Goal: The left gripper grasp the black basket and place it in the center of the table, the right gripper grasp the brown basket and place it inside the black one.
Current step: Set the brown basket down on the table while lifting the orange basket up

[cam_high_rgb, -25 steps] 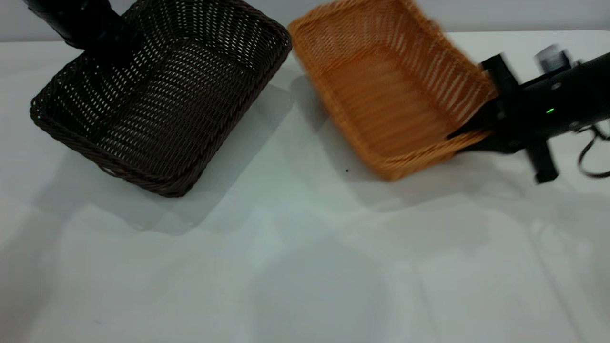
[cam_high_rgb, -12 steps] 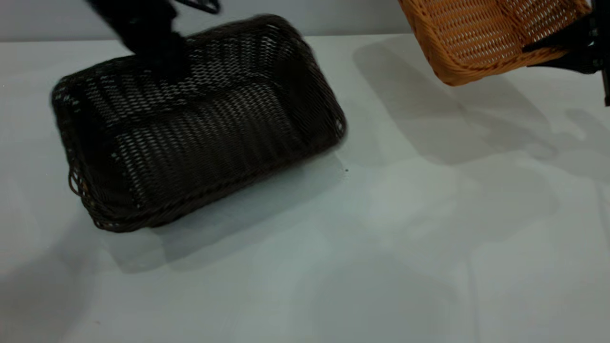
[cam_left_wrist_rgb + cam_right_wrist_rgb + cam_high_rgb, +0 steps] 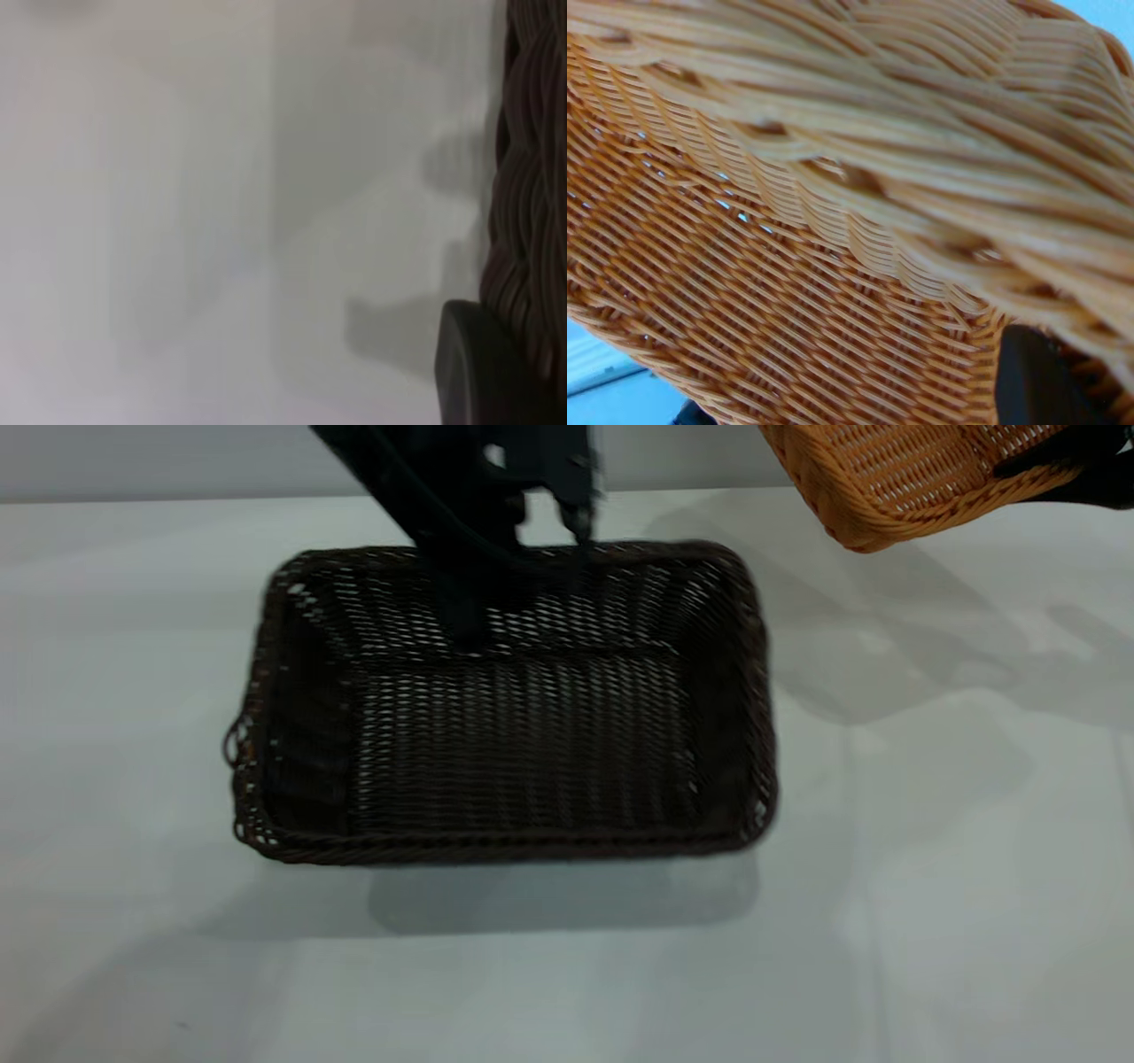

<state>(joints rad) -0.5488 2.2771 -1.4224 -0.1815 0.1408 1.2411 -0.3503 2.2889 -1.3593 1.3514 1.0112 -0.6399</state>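
The black basket point(image 3: 505, 708) sits near the middle of the tabletop point(image 3: 930, 921), mouth up and roughly square to the camera. The left claw point(image 3: 523, 540) is at its far rim, gripping the braided edge; in the left wrist view that edge point(image 3: 532, 177) runs right beside one dark finger point(image 3: 483, 367). Whether the basket's base fully rests on the surface or hangs just above it is hard to say, since the shadow in front of it could fit either. So the first half of the task looks all but finished: the basket is where it should be, and what seems left for this arm is to let go and move clear.

The brown basket point(image 3: 912, 478) is held in the air, up at the right of the exterior view, well apart from the black one and tilted. The right claw point(image 3: 1076, 469) is clamped on its rim; its wrist view is filled with orange weave point(image 3: 788, 266). The second half is not yet done: this basket has to be carried over the black one, levelled, lowered inside and released.

By count: two baskets, one black and one brown; two claws, each holding one basket; one tabletop.
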